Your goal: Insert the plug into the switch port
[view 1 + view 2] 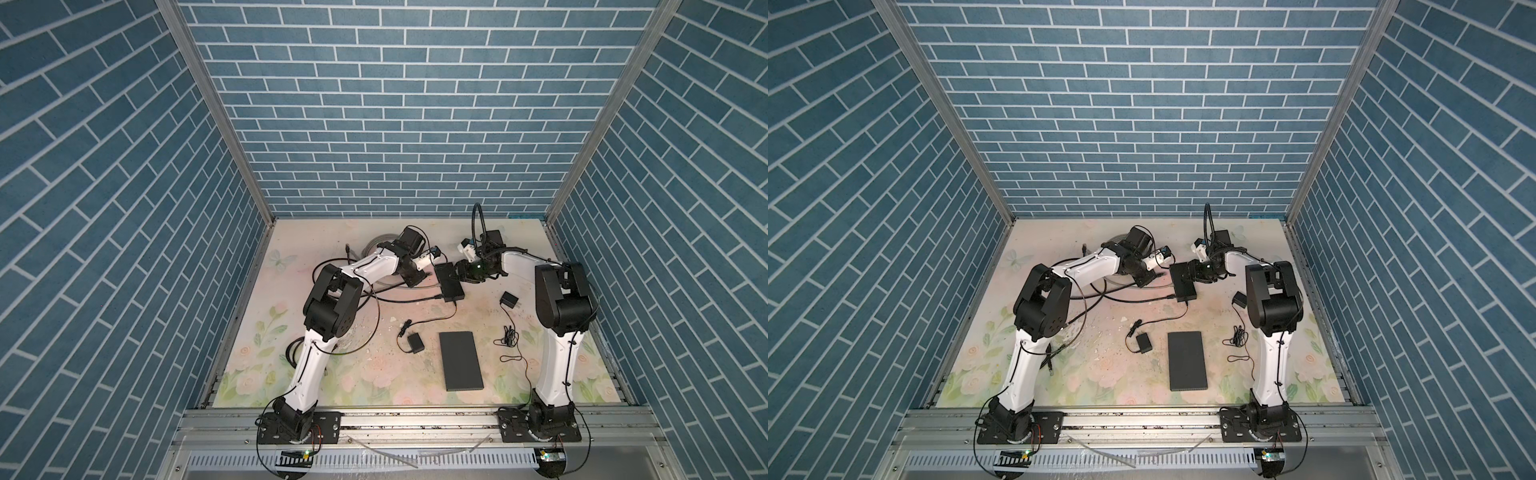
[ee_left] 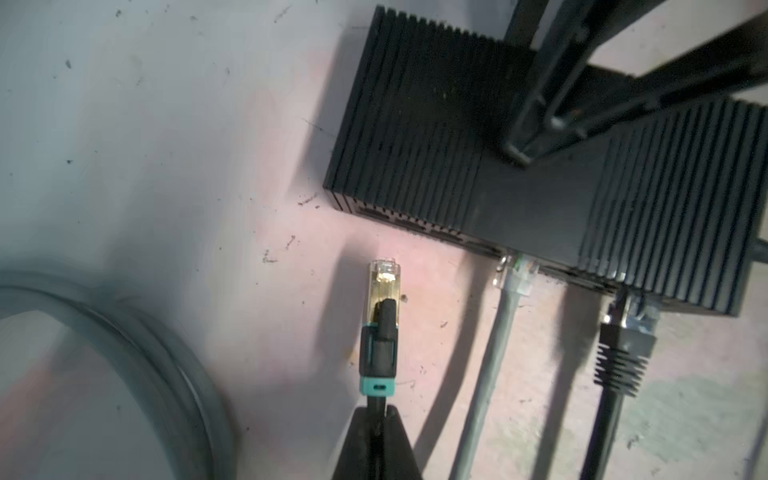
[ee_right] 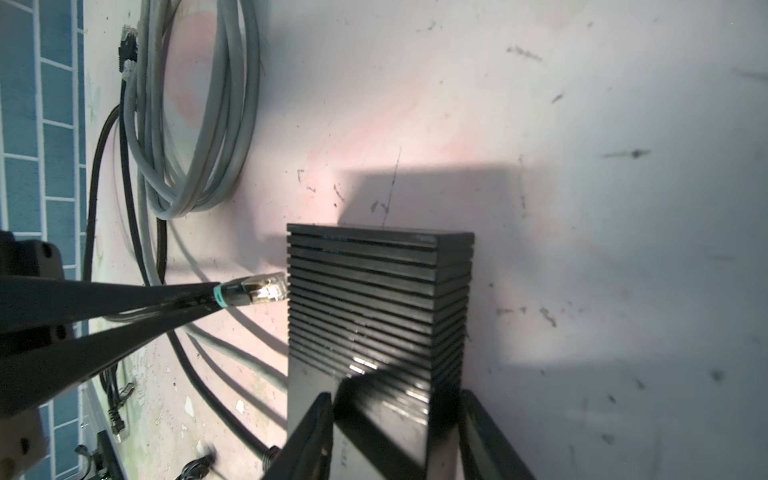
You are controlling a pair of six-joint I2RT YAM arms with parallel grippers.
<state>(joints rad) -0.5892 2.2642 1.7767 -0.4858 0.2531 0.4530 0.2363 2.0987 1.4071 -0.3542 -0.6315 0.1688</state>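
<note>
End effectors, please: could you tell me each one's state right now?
Left end effector: closed on the black Ethernet cable just behind its plug.
Right end effector: part open across the network switch, holding it.

The 2 arms bend inward, wrists low and facing; left gripper (image 2: 378,419) pinches tight on the plug cable (image 2: 376,401), right gripper (image 3: 395,411) half-spread, clasping the switch (image 3: 374,291)

Blue brick-patterned walls (image 1: 415,124) are enclosing the space on three sides, with bare metal posts (image 1: 228,137) running up the back corners. The table (image 1: 374,386) is wearing a pale floral cover, scuffed and speckled. Light is falling from above, throwing soft shadows. A metal rail (image 1: 415,419) is edging the near side.
</note>
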